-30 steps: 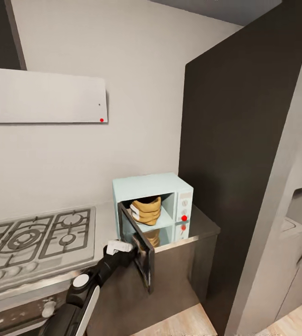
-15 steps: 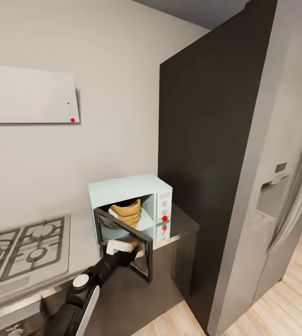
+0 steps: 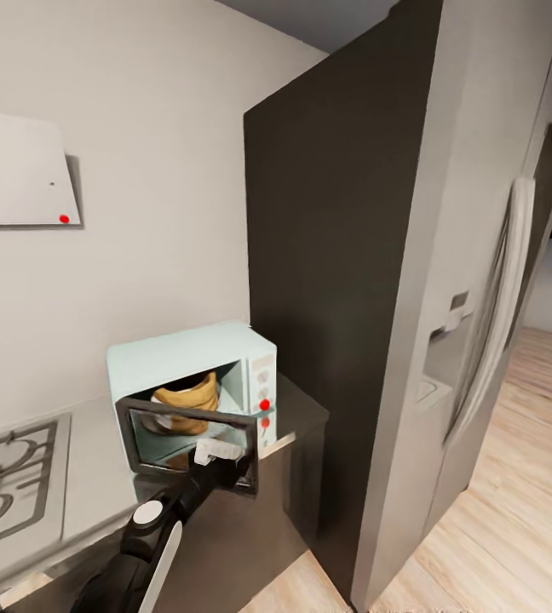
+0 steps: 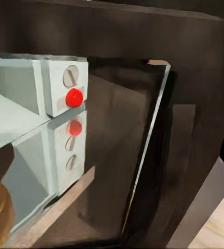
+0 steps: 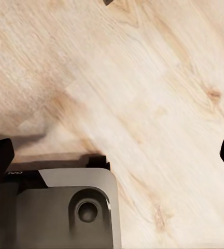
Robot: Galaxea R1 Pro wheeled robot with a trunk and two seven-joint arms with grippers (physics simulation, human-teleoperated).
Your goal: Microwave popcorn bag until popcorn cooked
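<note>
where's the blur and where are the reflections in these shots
Head view: the fridge at the right edge is smeared, its handle streaked; the microwave stays sharp, its red light mirrored on the countertop. Left wrist view: the glass door reflects the red light and knobs, and looks soft. Right wrist view: the floor grain is slightly soft.

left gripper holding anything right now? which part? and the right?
Left gripper is at the microwave door's outer face; whether it grips or just pushes cannot be told. Right gripper hangs open over the wood floor, holding nothing.
</note>
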